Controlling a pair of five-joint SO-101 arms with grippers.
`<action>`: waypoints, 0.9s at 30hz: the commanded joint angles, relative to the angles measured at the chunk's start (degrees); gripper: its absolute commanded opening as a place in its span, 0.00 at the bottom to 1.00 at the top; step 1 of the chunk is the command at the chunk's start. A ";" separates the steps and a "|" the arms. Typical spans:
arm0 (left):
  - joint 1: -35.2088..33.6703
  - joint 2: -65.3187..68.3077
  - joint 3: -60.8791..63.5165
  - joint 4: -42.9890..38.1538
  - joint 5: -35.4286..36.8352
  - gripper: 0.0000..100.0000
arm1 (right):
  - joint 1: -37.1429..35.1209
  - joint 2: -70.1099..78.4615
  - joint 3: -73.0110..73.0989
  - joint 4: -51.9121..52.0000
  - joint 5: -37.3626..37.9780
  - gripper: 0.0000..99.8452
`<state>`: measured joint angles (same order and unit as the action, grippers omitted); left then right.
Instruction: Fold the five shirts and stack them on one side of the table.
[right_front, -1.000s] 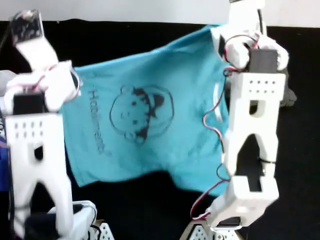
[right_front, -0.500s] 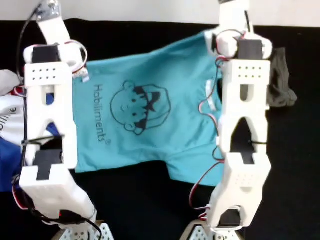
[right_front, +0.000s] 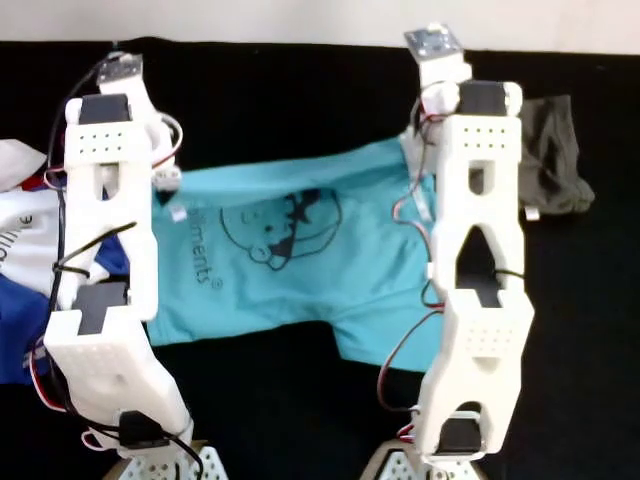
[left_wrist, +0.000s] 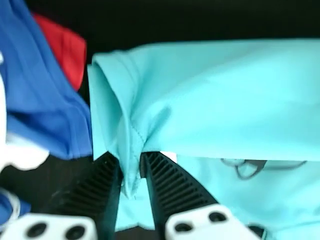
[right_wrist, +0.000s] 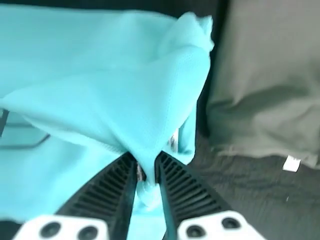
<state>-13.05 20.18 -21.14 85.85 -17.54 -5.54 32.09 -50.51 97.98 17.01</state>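
The left pincer (left_wrist: 130, 161) and right pincer (right_wrist: 145, 162) — 2 nearly closed — pinch the teal shirt (right_front: 300, 290).

The left arm (right_front: 100, 250) and right arm (right_front: 485, 260) are white plastic, built of boxy links with forked cut-outs and grids of small holes. Black servos (right_front: 480, 98) sit at the joints. Thin red, white and black cables (right_front: 398, 362) loop along each arm. The left gripper (left_wrist: 131, 167) and right gripper (right_wrist: 145, 165) have black ribbed fingers (left_wrist: 169, 184) on white bases with dark screw holes (left_wrist: 217, 217).
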 joint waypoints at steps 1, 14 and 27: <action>-0.66 -0.40 -2.59 6.33 -0.09 0.01 | -0.40 -4.97 -0.04 3.03 -0.35 0.01; -2.24 -15.43 9.36 15.12 -5.45 0.01 | -3.47 -28.97 35.38 -0.04 -3.43 0.01; -1.54 -30.46 44.53 -0.97 -8.44 0.01 | -0.84 -50.95 69.93 -8.31 0.44 0.01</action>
<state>-14.73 -7.87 19.65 88.13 -25.63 -7.38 -14.51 13.93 92.26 15.25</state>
